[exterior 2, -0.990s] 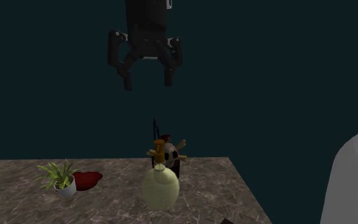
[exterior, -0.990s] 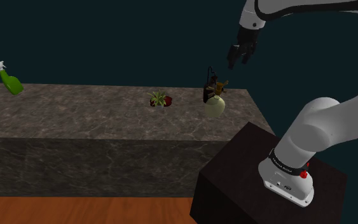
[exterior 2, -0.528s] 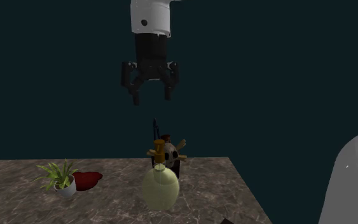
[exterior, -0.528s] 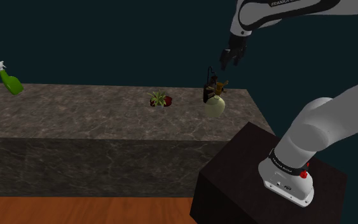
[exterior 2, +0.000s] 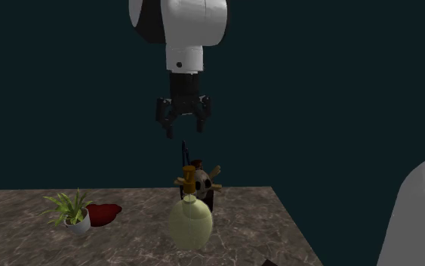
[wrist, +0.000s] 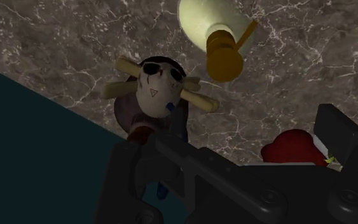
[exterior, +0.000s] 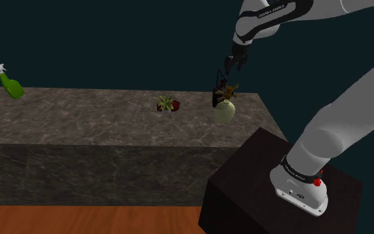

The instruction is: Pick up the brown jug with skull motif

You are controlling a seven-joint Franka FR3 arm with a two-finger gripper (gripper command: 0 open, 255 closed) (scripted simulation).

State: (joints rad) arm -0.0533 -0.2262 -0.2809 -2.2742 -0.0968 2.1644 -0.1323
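— What sits closest?
— A black box stand [exterior: 245, 179], then a veined stone counter [exterior: 79, 119]. Near its right end in the shoulder view stands a pale, rounded flask [exterior 2: 190, 224] with an amber stopper.
— And the jug?
— The jug [wrist: 155, 95] stands just behind the flask. It has a dark brown body and a pale skull on cream crossed bones. It is upright, long axis vertical, skull facing the second exterior camera.
— The gripper?
— The gripper [exterior 2: 184, 127] hangs above the jug, fingers spread, grasping nothing. Farthest off is a green spray bottle [exterior: 9, 83].
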